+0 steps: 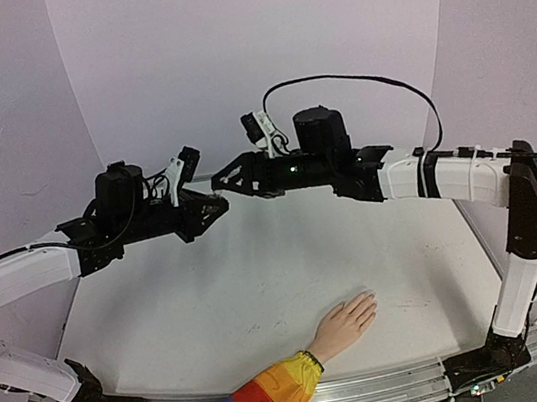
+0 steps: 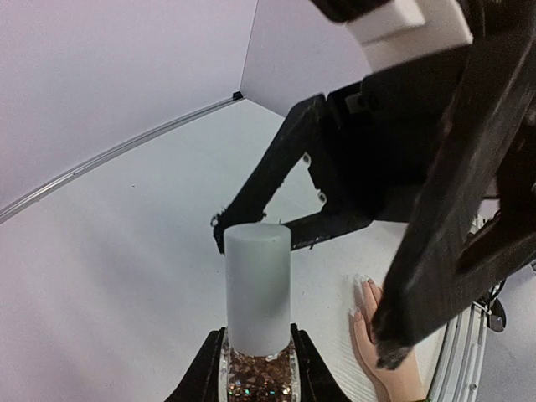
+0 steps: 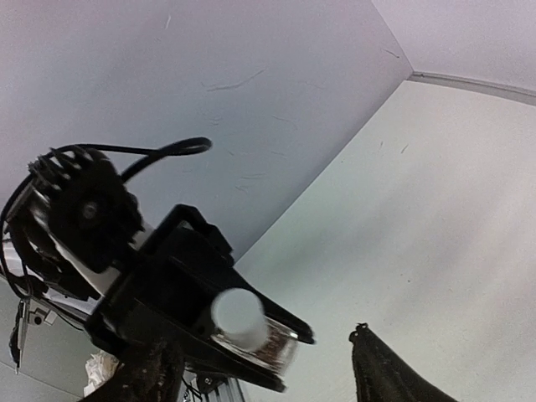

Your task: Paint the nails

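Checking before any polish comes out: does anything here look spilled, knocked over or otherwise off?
Nothing stands out. The left tool grips the polish bottle, whose cap is on. The open right tool faces it. The hand lies flat on the table, which shows no spill.

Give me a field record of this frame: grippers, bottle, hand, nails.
left gripper: shut on nail polish bottle, raised above the table
nail polish bottle: pale cap on, glitter inside
right gripper: open, facing the cap, not gripping it
hand: palm down near the table's front edge, rainbow sleeve
nails: pale, no polish visible
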Robot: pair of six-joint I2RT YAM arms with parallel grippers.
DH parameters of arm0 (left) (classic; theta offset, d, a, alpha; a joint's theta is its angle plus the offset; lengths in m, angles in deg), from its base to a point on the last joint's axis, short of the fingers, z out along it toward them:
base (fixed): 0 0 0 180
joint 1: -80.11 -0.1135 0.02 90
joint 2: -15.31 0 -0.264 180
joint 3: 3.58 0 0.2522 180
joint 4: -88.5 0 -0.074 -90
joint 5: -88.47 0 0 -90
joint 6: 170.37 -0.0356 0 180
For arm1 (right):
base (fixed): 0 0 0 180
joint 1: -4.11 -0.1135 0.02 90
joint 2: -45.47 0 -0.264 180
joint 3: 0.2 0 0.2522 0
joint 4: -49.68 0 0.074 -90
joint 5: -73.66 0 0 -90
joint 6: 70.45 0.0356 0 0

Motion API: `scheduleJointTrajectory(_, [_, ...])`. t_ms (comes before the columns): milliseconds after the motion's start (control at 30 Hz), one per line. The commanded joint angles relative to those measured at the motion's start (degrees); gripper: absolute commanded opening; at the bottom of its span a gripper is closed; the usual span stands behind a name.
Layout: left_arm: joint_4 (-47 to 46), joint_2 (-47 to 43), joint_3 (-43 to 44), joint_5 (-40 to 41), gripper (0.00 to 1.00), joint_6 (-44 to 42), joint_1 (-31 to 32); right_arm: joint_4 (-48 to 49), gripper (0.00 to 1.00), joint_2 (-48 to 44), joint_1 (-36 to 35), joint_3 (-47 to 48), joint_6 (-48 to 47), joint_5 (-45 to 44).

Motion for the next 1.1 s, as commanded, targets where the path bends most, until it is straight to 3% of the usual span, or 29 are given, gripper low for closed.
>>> scheduleJointTrajectory(0, [-3.11,-3.14,-0.37,0.98,0.0,-0.65,0.12,-0.07,0.64,1.6,-1.02,7.1,2.35,-3.82])
scheduleJointTrajectory(67, [-3.12,-3.96,-0.98,1.04,0.0,-0.63,0.18,-0.08,0.62,2.24,-2.03,8.2,2.35,-4.97])
scheduleJointTrajectory(167, [-3.14,-5.04,-1.77,0.86,0.0,-0.69,0.23,-0.25,0.49,3.84,-2.79,10.4,3.82,-4.82])
scheduleJointTrajectory(467, [-3.15,-4.16,-0.83,0.46,0.0,0.21,0.32,-0.3,0.37,6.44,-3.3,13.46,2.98,-2.04])
scheduleJointTrajectory(533, [-3.19,-3.58,-0.34,-0.14,0.0,0.52,0.36,-0.35,0.23,6.42,-3.3,13.12,1.64,-1.42])
scheduleJointTrajectory(600, [-3.18,-3.11,0.26,-1.59,0.0,0.56,0.32,-0.46,0.01,5.75,-3.2,12.29,-0.32,-1.27])
scheduleJointTrajectory(667, [-3.2,-2.58,0.82,-4.79,0.0,0.6,0.26,-0.36,0.0,4.91,-3.05,11.39,-2.92,0.12])
scheduleJointTrajectory(767, [-3.49,-1.14,2.54,-15.63,0.0,0.6,0.22,3.11,0.0,4.48,-2.95,9.73,-10.48,12.71])
scheduleJointTrajectory(800, [-4.09,-0.75,3.06,-20.3,0.0,0.64,0.21,5.42,0.0,4.3,-2.95,8.42,-13.87,25.48])
scheduleJointTrajectory(867, [-7.29,0.29,3.46,-30.25,0.0,1.34,0.25,8.57,0.0,3.43,-2.94,5.15,-19.9,42.56])
scheduleJointTrajectory(967, [-11.64,1.66,3.8,-35.98,0.0,3.34,0.23,8.59,0.0,1.35,-1.91,0.09,-25.04,46.33])
scheduleJointTrajectory(1067, [-11.74,2.14,3.34,-28.27,0.0,2.75,0.24,8.23,0.0,1.57,-0.36,-0.78,-25.11,43.92])
